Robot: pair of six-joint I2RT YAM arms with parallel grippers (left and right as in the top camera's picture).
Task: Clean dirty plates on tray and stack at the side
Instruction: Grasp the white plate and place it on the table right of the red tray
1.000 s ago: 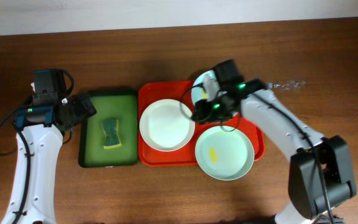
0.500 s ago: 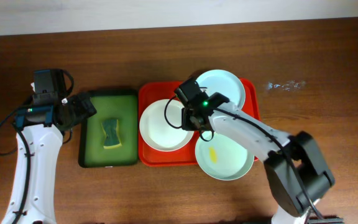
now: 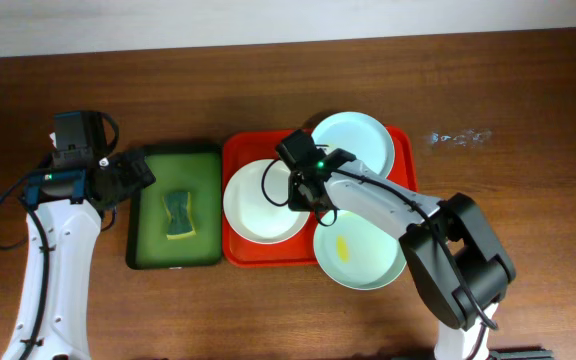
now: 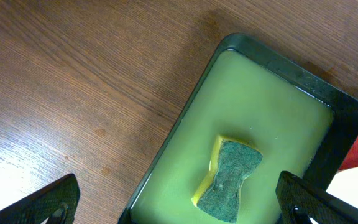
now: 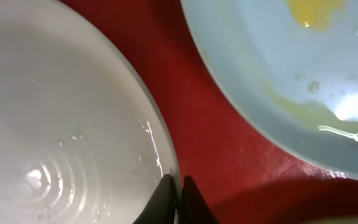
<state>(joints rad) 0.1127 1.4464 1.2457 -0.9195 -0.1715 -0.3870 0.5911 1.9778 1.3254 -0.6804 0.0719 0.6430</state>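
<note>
Pinching the right-hand rim of the white plate [image 3: 258, 200], the right gripper [image 3: 305, 192] sits low over the middle of the red tray [image 3: 236, 150]. In the right wrist view its two fingertips [image 5: 165, 190] are drawn together to a thin slit, and the plate's edge runs into that slit, with one finger on the plate side and the other over bare red plastic. The white plate lies flat on the left half of the tray, and its surface looks wet. A pale mint-blue plate [image 3: 358, 140] rests at the tray's far right corner, its edge reaching over the far rim. A second mint-blue plate [image 3: 368, 250] lies at the near right, hanging out over the tray's near rim, with a small yellow smear [image 3: 343, 247] left of its centre. To the left, just beside the red tray, stands a dark green tray [image 3: 203, 180] with a green and yellow sponge [image 3: 178, 215] lying in it. The left gripper [image 3: 125, 178] hovers at that tray's far left edge, its jaws spread wide and empty, both fingers [image 4: 51, 202] well apart in the left wrist view above the wooden table [image 3: 268, 80].
</note>
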